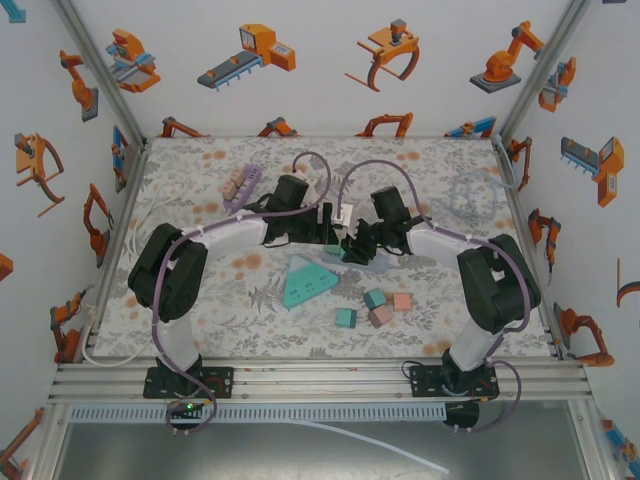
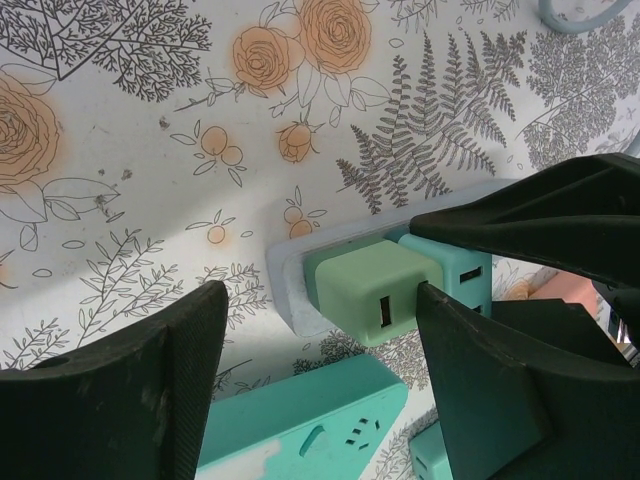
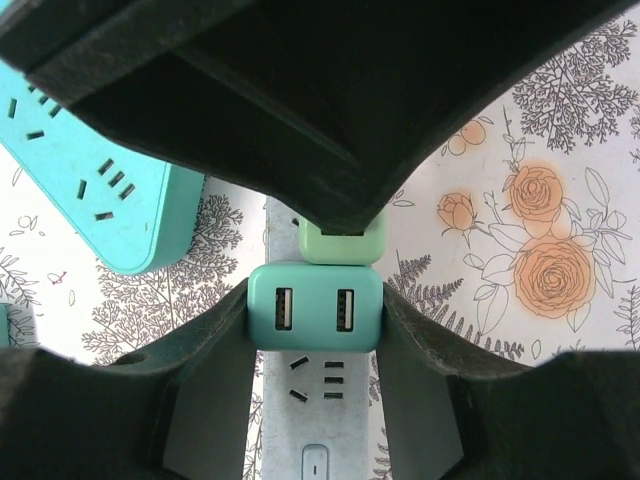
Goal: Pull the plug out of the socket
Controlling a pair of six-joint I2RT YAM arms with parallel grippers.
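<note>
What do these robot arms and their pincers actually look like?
Both the left arm and right arm have bulky black joints linked by white tubular segments, with a lilac cable looping along each. Each ends in two thick, matt black wedge-shaped fingers.

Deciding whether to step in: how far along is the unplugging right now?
Done: nothing is out yet; the teal two-port USB plug and the light green cube plug both sit in the grey power strip. In hand: the right gripper is shut on the teal plug, and the left gripper, open, straddles the green one, one finger touching it. Left: close and pull a plug free.
</note>
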